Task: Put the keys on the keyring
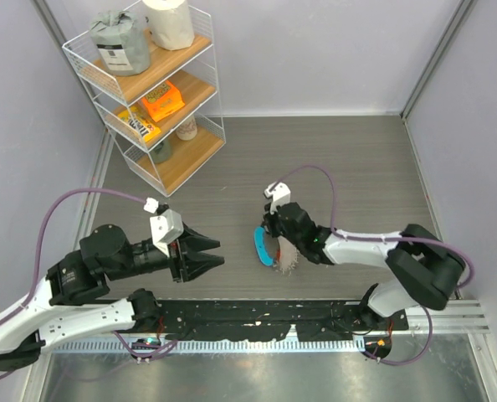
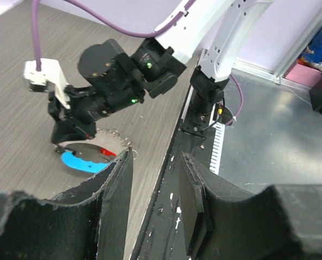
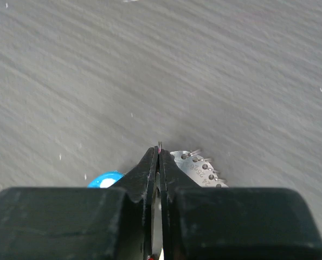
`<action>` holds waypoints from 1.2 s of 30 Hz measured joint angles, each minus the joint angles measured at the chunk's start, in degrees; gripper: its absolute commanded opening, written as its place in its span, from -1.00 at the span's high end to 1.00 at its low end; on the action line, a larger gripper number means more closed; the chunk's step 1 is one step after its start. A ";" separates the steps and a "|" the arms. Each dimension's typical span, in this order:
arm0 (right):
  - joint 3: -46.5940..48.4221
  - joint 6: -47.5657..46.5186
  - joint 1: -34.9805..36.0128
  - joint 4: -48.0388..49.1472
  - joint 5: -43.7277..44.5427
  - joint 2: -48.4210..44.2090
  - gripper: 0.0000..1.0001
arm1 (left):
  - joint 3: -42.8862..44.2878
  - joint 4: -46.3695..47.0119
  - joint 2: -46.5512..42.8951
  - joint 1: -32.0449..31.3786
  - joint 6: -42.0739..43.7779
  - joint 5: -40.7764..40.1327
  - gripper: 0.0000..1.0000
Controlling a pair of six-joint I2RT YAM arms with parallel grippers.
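Observation:
The keys point(image 1: 287, 256) form a silvery toothed fan on the grey table, just right of the keyring's blue tag point(image 1: 263, 248). My right gripper point(image 1: 272, 239) points mostly sideways over them. In the right wrist view its jaws point(image 3: 159, 150) are shut on a thin metal sliver of the keyring, with the keys point(image 3: 200, 169) at the right and the blue tag point(image 3: 102, 179) at the left. The left wrist view shows the blue tag point(image 2: 82, 161), a small red tag point(image 2: 108, 153) and the keys point(image 2: 111, 140) under the right gripper. My left gripper point(image 1: 213, 255) hovers open and empty a short way left.
A white wire shelf rack point(image 1: 148, 92) with bags and boxes stands at the back left. The black mounting rail point(image 1: 257, 322) runs along the near edge. Grey walls close in the table on the left, back and right.

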 measured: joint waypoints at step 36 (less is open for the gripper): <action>29.68 -1.60 -2.89 -27.39 1.33 -8.68 -0.91 | -3.41 -7.19 -14.05 0.00 1.44 -16.92 -0.99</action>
